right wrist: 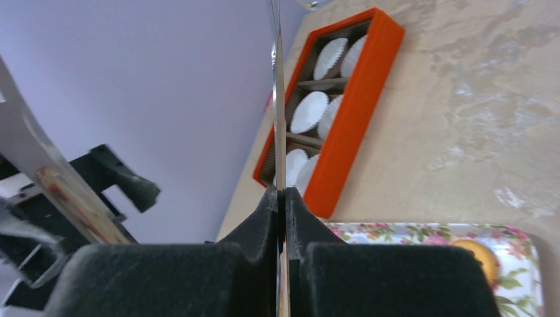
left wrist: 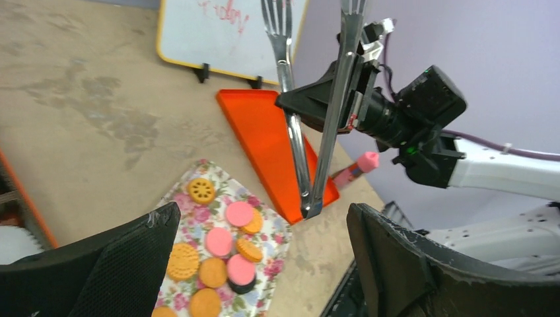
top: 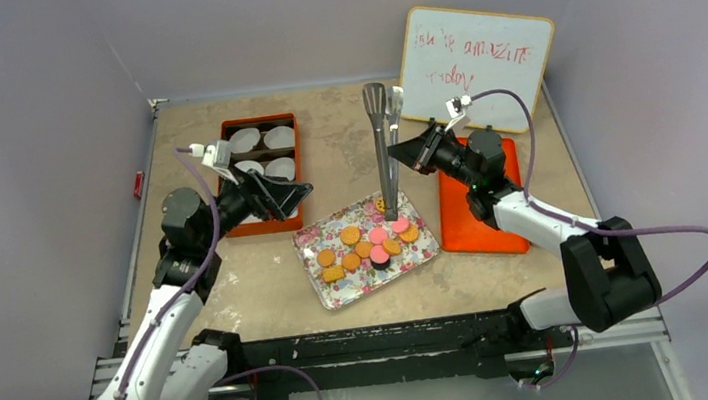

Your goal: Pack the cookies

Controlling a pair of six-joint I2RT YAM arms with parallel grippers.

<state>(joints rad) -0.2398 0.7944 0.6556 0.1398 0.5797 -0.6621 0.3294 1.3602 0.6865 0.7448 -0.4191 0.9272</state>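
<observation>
Black fingers of the left gripper stand wide apart with nothing between them, hanging over the gap between the orange box and the floral tray. The right gripper is closed tight on the metal tongs, which stand nearly upright, scalloped heads up and hinged end down over the tray's far right corner; we cannot tell whether that end touches it. The cookies lie bunched on the tray near the middle of the table: orange-tan rounds, a few pink ones, one dark one under a pink one, and a yellow patterned one at the far edge. The box, left of the tray and just beside it, holds white paper cups in its compartments. An orange lid lies flat to the right of the tray, under the right arm, and behind it a whiteboard with red writing leans on its stand. In the left wrist view something pink-tipped pokes up beyond the lid's right edge; we cannot tell what it is. The table is mottled beige, bare in front of the tray and along its far side. Pale lilac walls close it in on three sides, and a black rail carrying both arm bases runs along the near edge.
</observation>
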